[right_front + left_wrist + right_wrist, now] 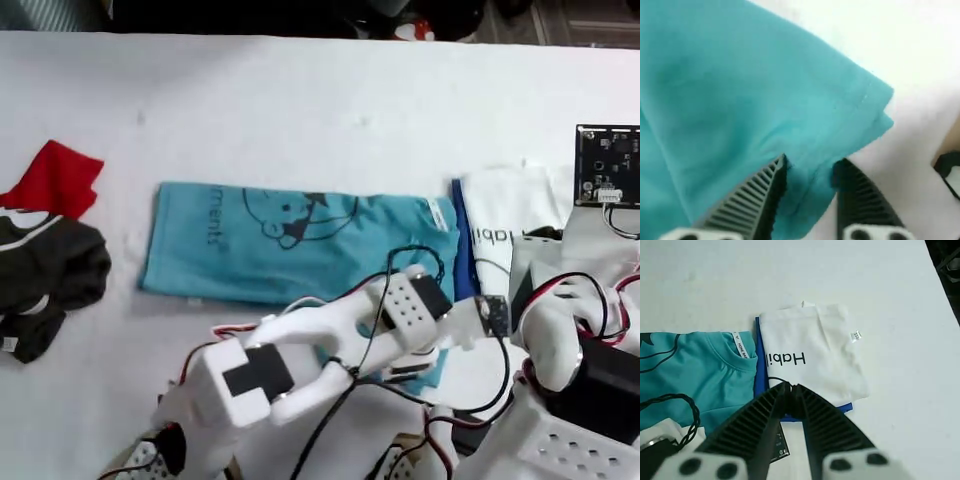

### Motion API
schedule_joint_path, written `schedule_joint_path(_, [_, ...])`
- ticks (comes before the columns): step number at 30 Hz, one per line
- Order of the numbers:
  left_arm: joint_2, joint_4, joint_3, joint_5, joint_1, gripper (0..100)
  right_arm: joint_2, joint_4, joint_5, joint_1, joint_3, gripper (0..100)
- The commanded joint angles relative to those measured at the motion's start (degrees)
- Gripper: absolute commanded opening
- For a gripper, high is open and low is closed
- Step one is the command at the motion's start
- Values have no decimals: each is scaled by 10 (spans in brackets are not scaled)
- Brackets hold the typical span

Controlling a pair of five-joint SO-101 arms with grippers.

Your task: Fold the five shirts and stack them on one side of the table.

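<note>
A teal shirt (280, 250) with a dark print lies folded into a long strip across the middle of the table. My left gripper (811, 162) is at its near right corner, open, with the teal hem (860, 100) lying between the two fingers. The left arm (330, 330) stretches over that corner in the high view. A folded white shirt (810, 355) rests on a blue shirt (760, 380) just right of the teal one. My right gripper (791, 386) hangs above the near edge of that stack, shut and holding nothing.
A red shirt (55, 175) and a black shirt (45, 265) lie crumpled at the table's left edge. A black circuit board (607, 165) sits on the right arm's wrist at the far right. The white tabletop (300, 100) stretches bare behind the shirts.
</note>
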Motion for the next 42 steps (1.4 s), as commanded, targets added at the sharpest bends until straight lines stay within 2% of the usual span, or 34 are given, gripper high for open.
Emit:
schedule_joint_path(1, [-7, 18, -28, -4, 7, 28, 2, 1, 5, 0, -3, 18])
schedule_joint_path(7, [-73, 30, -35, -4, -24, 22, 2, 1, 5, 0, -3, 18])
schedule_joint_path(12, [-125, 25, -36, -5, -95, 22, 2, 1, 6, 0, -3, 18])
schedule_joint_path(19, [-131, -44, -36, -5, -175, 22, 3, 1, 6, 0, -3, 18])
schedule_joint_path(26, [-129, -116, -36, -7, -201, 22, 3, 1, 6, 0, -3, 18])
schedule_joint_path(32, [-102, -141, -42, -43, -216, 24, 3, 1, 6, 0, -2, 18])
schedule_joint_path(34, [-75, -138, -58, -61, -225, 50, 3, 1, 6, 0, -2, 18])
schedule_joint_path(38, [-27, -106, -112, -40, -255, 214, 3, 1, 6, 0, -2, 18])
schedule_joint_path(42, [-1, -52, -193, -40, -287, 221, 3, 1, 6, 0, -2, 18])
